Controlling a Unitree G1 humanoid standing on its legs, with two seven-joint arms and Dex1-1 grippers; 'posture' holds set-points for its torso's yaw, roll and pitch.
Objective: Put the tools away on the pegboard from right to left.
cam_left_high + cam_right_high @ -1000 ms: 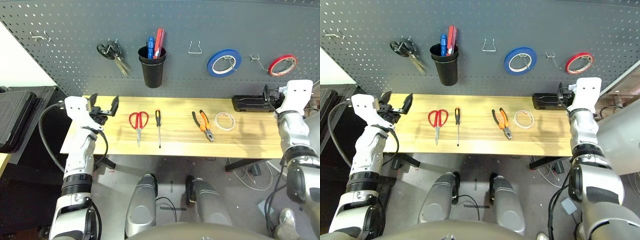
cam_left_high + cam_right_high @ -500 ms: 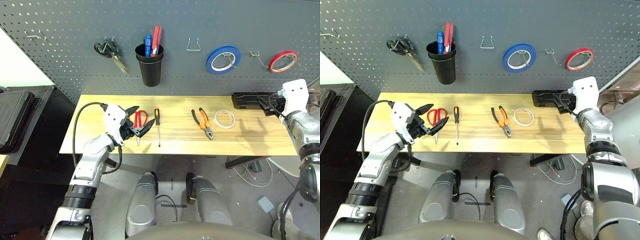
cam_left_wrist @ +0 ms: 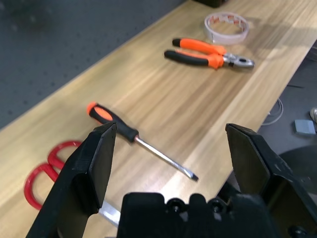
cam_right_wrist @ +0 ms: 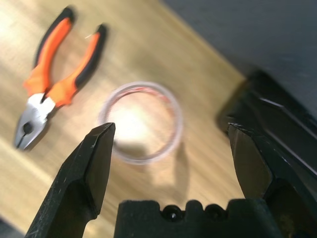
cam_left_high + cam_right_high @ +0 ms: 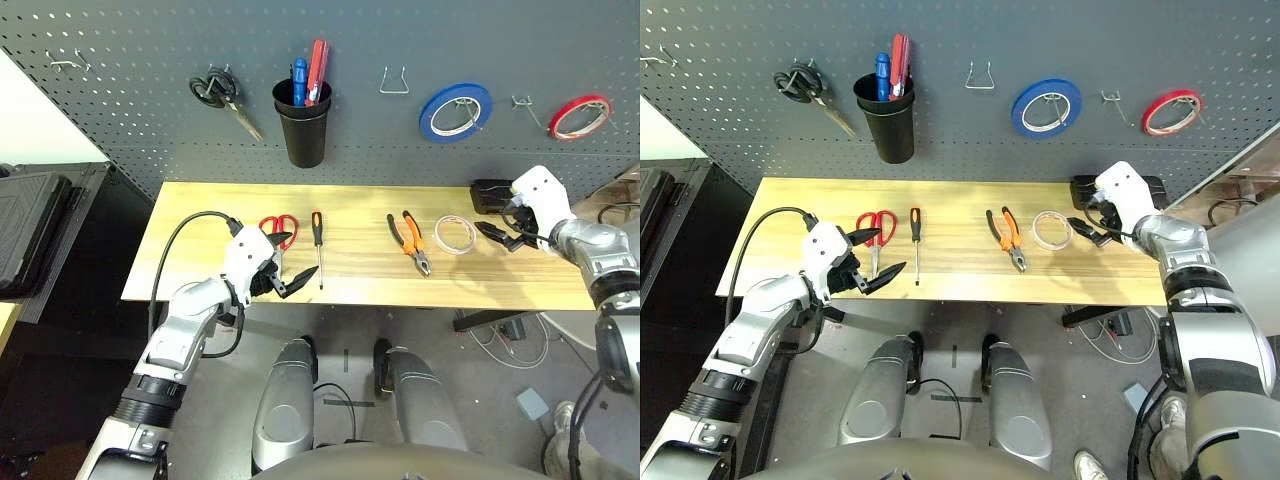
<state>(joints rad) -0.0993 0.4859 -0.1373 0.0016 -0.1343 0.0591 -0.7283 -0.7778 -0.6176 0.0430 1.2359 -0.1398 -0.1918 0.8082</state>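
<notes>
On the wooden table [image 5: 350,285] lie, from right to left, a whitish tape roll [image 5: 455,234], orange-and-black pliers [image 5: 408,241], a slim screwdriver [image 5: 317,245] and red-handled scissors [image 5: 277,230]. My right gripper [image 5: 497,236] stands open just right of the tape roll [image 4: 143,121], fingers pointing at it, not touching. At the front edge my left gripper [image 5: 292,262] is open, over the scissors' blades and beside the screwdriver [image 3: 133,136]. Behind the table rises the dark grey pegboard [image 5: 360,40].
Black-handled scissors [image 5: 225,95], a black cup [image 5: 303,130] holding blue and red tools, a blue tape roll [image 5: 455,110] and a red tape roll [image 5: 578,115] hang on the board. Bare hooks [image 5: 394,82] sit between them. A black box [image 5: 488,195] lies behind my right gripper.
My left gripper came in from the table's left end to the front edge by the scissors. My right gripper swung left from the table's right end to beside the tape roll.
</notes>
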